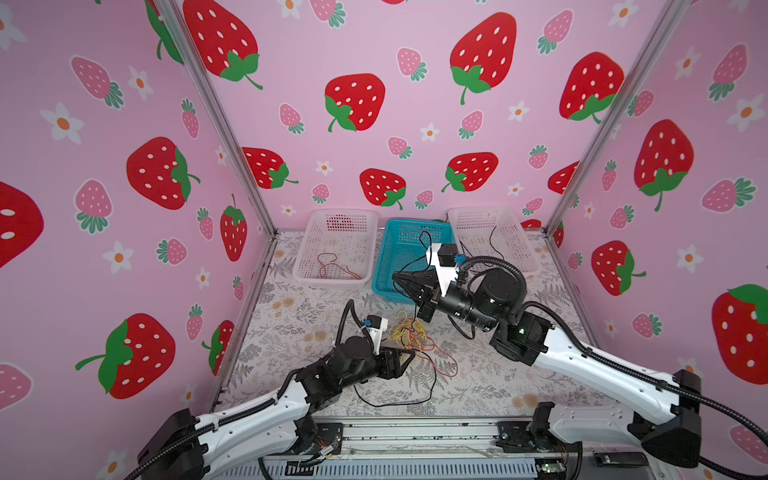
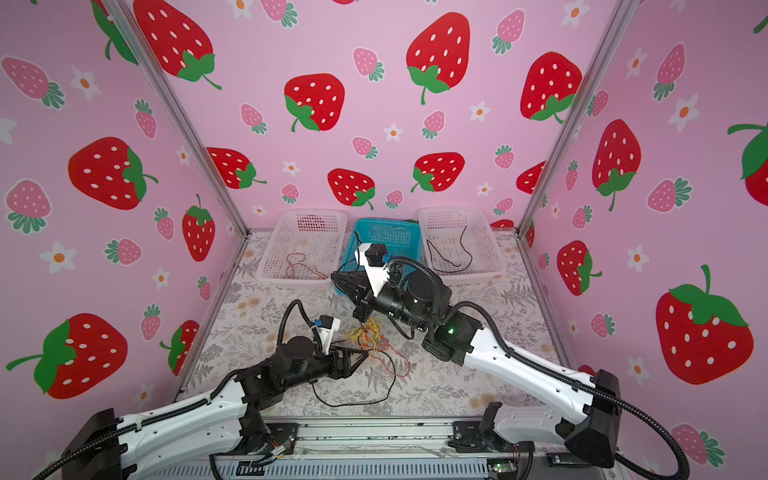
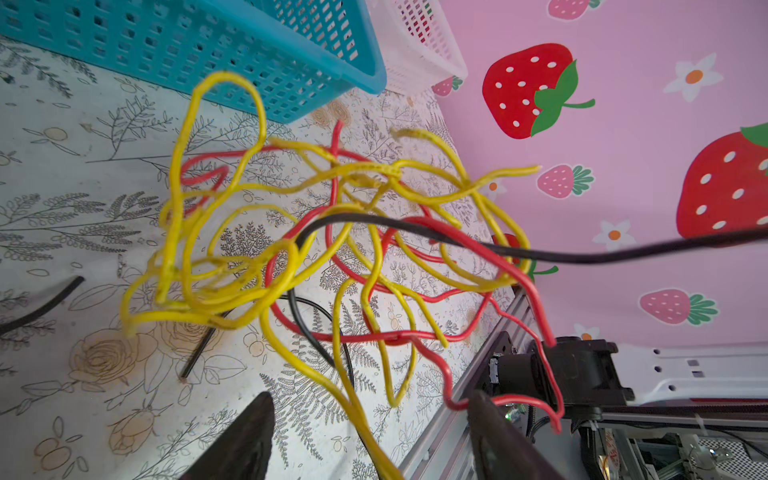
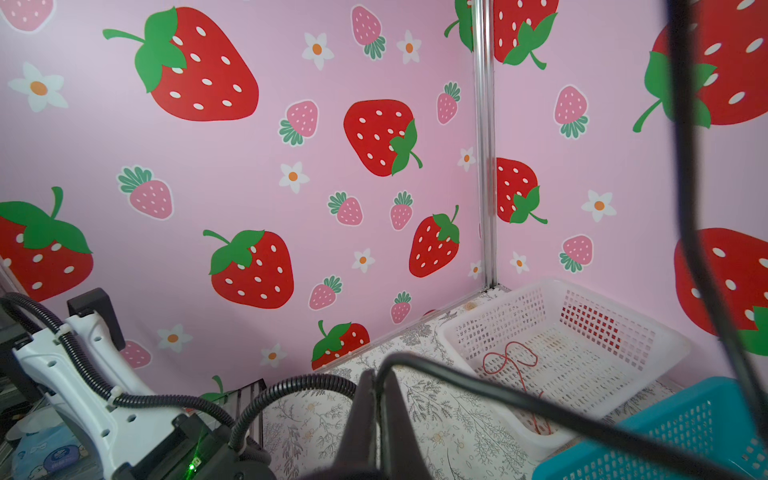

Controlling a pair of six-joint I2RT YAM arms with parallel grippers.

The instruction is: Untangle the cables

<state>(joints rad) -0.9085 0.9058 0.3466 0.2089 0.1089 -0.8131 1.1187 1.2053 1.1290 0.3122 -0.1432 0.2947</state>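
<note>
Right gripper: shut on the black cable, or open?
Shut on it. In its wrist view the right gripper has its fingers pressed together, the black cable running out between them.

A: What's left of the blue perforated plastic basket (image 1: 384, 266)?
B: Just beside it, white perforated plastic basket (image 1: 328, 283), thin red cable (image 1: 332, 266) in it.
A: Right?
B: Second white perforated plastic basket (image 1: 521, 249), thin black cable (image 1: 491, 240) inside. Tangle of thin red, yellow and black cables (image 1: 409, 334) on floral-print tabletop (image 1: 291, 324), in front.
</note>
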